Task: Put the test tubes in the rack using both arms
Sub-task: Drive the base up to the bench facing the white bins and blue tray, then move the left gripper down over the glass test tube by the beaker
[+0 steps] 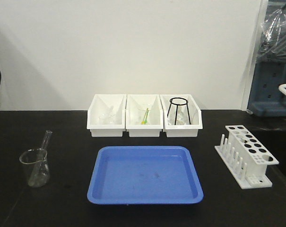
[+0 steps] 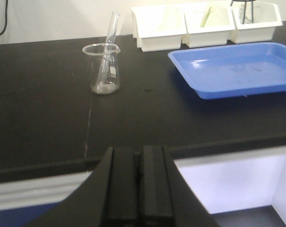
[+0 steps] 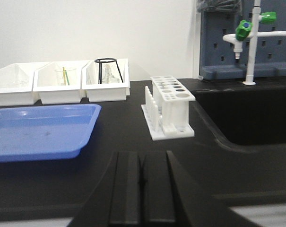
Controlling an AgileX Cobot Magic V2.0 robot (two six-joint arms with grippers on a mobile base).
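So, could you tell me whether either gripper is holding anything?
Nothing is held: the left gripper and right gripper are shut and empty; the test tube leans in the beaker.

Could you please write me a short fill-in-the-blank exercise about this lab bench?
1. The test tube leans inside the ____.
2. The rack holds ____ test tubes.
3. The tray in the middle is coloured ____.
4. The jaws of the left gripper and right gripper are both ____.
Missing words: beaker, no, blue, shut.
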